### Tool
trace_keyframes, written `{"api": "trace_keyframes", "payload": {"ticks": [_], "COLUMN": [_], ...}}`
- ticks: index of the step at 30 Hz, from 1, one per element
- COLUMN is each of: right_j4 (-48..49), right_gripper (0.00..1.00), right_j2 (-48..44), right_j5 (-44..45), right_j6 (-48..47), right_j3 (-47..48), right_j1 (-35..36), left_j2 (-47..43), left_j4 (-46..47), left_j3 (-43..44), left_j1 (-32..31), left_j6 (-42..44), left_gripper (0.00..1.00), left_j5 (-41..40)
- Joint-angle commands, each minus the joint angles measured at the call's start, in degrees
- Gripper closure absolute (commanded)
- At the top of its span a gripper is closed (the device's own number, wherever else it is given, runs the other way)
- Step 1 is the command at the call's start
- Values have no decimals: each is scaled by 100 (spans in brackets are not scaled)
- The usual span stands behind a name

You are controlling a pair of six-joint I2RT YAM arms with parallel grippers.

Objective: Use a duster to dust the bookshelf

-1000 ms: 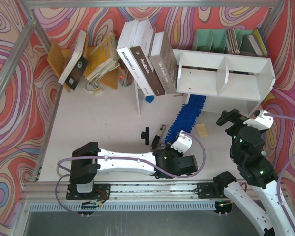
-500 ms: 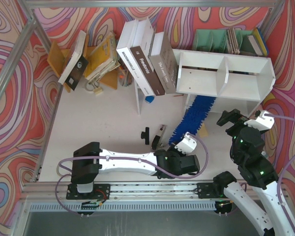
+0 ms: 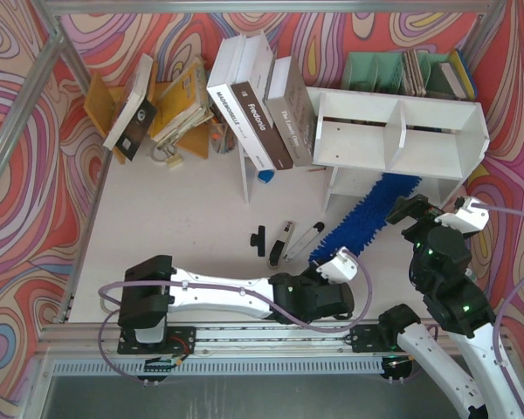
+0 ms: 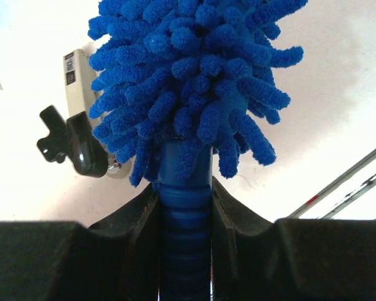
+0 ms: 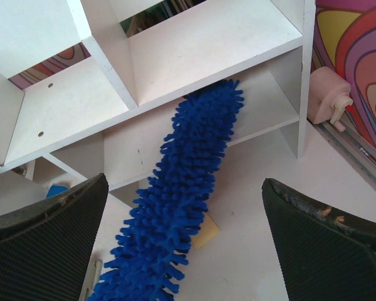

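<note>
Duster (image 4: 188, 81): one, its ribbed plastic handle clenched between the left gripper's (image 4: 185, 188) black jaws, at lower centre of the overhead view. From there the fluffy blue chenille head runs up and right. Its tip lies on the lower shelf of the one white bookshelf (image 3: 402, 131), beneath its two square cubbies. The right gripper (image 5: 183, 207), jaws spread wide and holding nothing, hovers above the head at lower right.

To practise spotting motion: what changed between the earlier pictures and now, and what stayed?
The duster, gripped by the left gripper, swung its fluffy tip rightward along the bookshelf's lower shelf; the gripper shifted right. The open right gripper, books and tools stayed put.
</note>
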Motion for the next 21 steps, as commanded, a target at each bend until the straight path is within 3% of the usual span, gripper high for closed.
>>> {"api": "trace_keyframes", "payload": {"ticks": [1,11,21], "right_j4": [-40,-60,-90], "right_gripper": [2,2,2], "right_j2": [-69,-78,-125], "right_j5": [121,118,204], "right_j6": [23,29,100], "right_j3": [25,20,12], "right_j1": [-2,-7,-2], "left_j2": [-511,-1244,-470], "left_j4": [-43,-259,-12], "left_j3": [-344,-1065,-262], "left_j1": [143,518,412], "left_j6": [-58,-594,-227], "left_gripper": [100,100,100], "left_j5": [-406,-608,-113]}}
